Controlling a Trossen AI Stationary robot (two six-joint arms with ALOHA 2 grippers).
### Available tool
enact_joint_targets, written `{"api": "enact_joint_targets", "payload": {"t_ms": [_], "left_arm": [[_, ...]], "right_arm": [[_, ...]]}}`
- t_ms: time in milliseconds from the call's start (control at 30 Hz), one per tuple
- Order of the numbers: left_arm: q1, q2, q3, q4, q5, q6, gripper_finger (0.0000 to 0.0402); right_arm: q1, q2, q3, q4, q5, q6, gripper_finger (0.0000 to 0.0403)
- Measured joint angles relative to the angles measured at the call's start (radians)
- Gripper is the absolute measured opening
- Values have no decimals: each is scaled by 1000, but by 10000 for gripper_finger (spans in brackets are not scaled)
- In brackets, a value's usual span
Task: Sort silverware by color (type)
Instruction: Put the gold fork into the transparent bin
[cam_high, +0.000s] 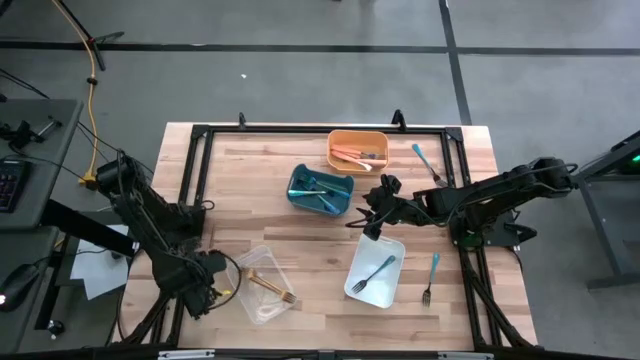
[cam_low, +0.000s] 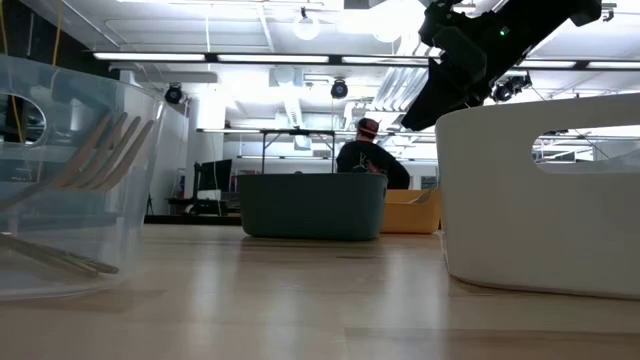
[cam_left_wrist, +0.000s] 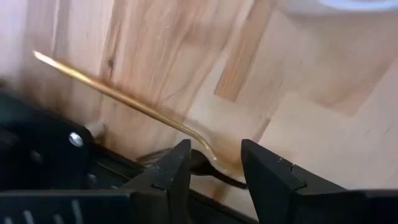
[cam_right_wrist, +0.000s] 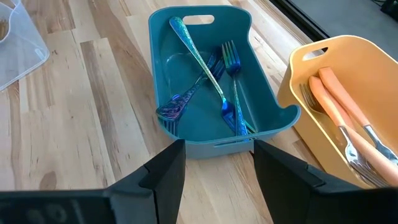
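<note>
Gold piece freed at the clear bin
Left gripper, jaws parted and empty beside the gold utensil, could snag it when lifting; right gripper hangs open, empty, near the teal bin.

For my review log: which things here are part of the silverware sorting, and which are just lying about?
Job: gold silverware in clear bin; blue pieces in teal bin; orange-handled pieces in orange bin; fork in white bin; two loose teal forks.
Lying about: yellow cable; keyboard.
</note>
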Motion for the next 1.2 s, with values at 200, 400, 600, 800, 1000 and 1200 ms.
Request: {"api": "enact_joint_targets", "payload": {"t_ms": [200,400,600,800,1000,1200], "left_arm": [[0,-54,-83,29,87,-262,132],[1,-75,-115,97,164,-307,132],[21,-104,-115,112,167,-274,132],[34,-149,-116,67,107,-311,132],[34,-142,-137,107,116,-410,132],[34,-132,-169,178,136,-406,132]], "right_arm": [[0,0,0,0,0,-1,183],[0,0,0,0,1,-2,183],[-1,0,0,0,13,-2,183],[-1,0,0,0,22,-2,183],[-1,0,0,0,22,-2,183],[-1,0,0,0,22,-2,183]]}}
